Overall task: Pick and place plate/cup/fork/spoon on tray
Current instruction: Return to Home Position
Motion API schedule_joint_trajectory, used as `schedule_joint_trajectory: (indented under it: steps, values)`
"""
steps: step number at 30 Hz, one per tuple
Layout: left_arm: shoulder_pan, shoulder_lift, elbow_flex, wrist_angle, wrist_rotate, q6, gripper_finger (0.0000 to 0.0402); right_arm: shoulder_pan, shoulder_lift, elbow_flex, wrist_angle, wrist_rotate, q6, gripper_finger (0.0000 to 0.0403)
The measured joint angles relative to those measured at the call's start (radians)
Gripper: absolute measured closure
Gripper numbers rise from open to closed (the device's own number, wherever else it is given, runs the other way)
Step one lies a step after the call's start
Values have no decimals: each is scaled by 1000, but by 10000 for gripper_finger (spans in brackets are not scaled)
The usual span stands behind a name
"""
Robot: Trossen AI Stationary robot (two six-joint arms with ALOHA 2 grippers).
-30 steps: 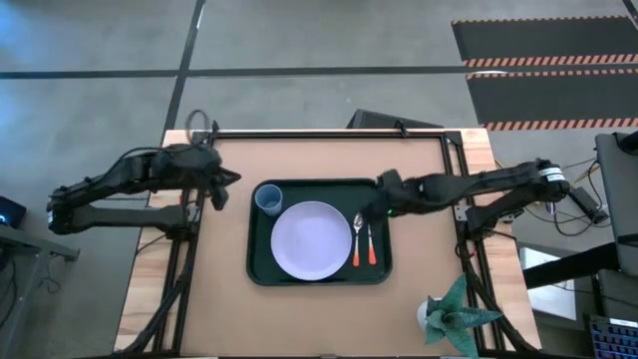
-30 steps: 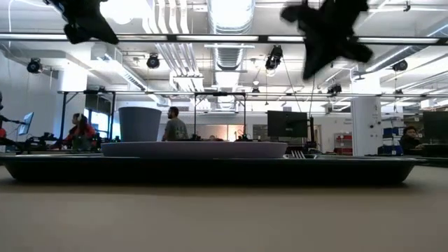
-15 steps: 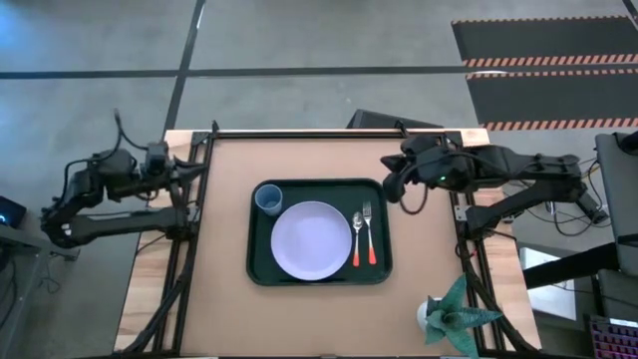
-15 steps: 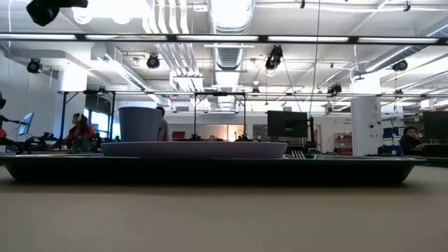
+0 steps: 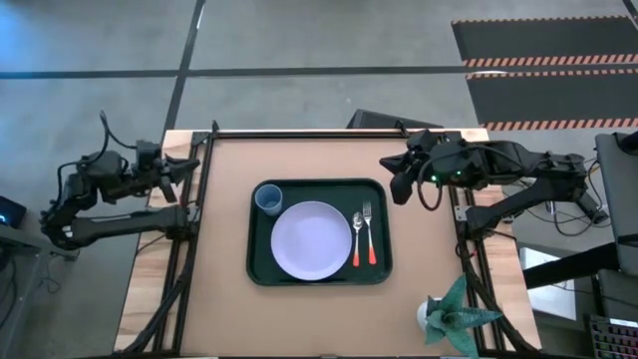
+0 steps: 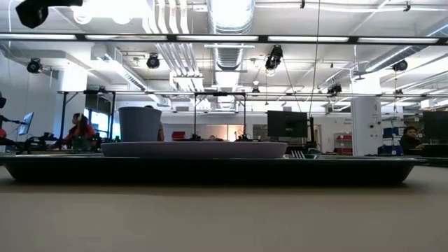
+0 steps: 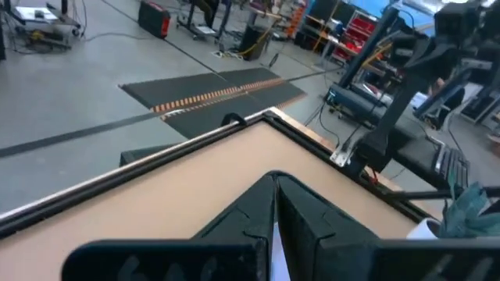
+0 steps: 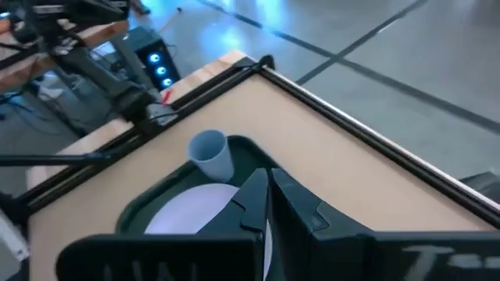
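Both arms are held folded, well apart — the left gripper point(image 5: 187, 164) at the left side, the right gripper point(image 5: 396, 186) at the right — each with fingers pressed together.

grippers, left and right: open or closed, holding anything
Left gripper: closed, empty, at the left edge of the table.
Right gripper: closed, empty, above the table's right side.

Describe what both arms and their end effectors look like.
The left arm and right arm are black, built of slim jointed segments, with black cables looping off them. The left end effector and right end effector each have two dark, angular fingers tapering to a tip.
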Motion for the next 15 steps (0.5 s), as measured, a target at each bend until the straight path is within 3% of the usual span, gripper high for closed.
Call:
schedule_joint_trajectory:
  steps: [8,15]
  values:
    - [0,-18,-6,-11,28,-4,402,2,-32,45,-138,-102,54,394]
    - [0,-37,-43,89,182,229,402,47,-140,45,-69,-110,-300,394]
